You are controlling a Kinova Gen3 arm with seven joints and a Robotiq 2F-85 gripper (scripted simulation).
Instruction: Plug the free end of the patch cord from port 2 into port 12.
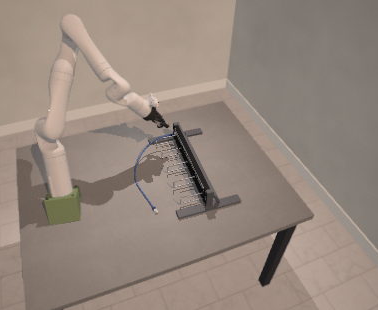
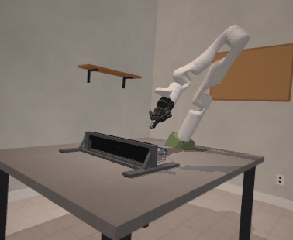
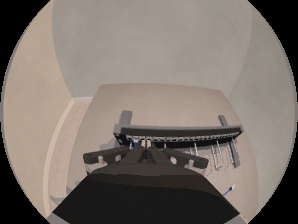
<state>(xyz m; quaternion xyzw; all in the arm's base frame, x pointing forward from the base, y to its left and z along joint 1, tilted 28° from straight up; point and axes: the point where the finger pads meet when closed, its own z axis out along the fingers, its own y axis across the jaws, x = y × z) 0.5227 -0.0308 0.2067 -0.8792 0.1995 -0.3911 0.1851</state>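
Note:
The dark rack (image 1: pixel 195 170) stands on the table on two flat feet; it also shows in the exterior view (image 2: pixel 120 149) and in the wrist view (image 3: pixel 178 137). A blue patch cord (image 1: pixel 140 167) runs from a port near the rack's far end in a curve over the table. Its free plug (image 1: pixel 156 211) lies on the table left of the rack's near foot, and shows small in the wrist view (image 3: pixel 229 189). My gripper (image 1: pixel 164 125) is shut and empty in the air, just above and left of the rack's far end. In the exterior view my gripper (image 2: pixel 153 125) hangs above the rack's right end.
The arm's green base (image 1: pixel 62 205) stands at the table's left side. Thin grey wires (image 1: pixel 180 175) stick out of the rack toward the cord. A wall shelf (image 2: pixel 108 72) and a cork board (image 2: pixel 254 73) hang behind the table.

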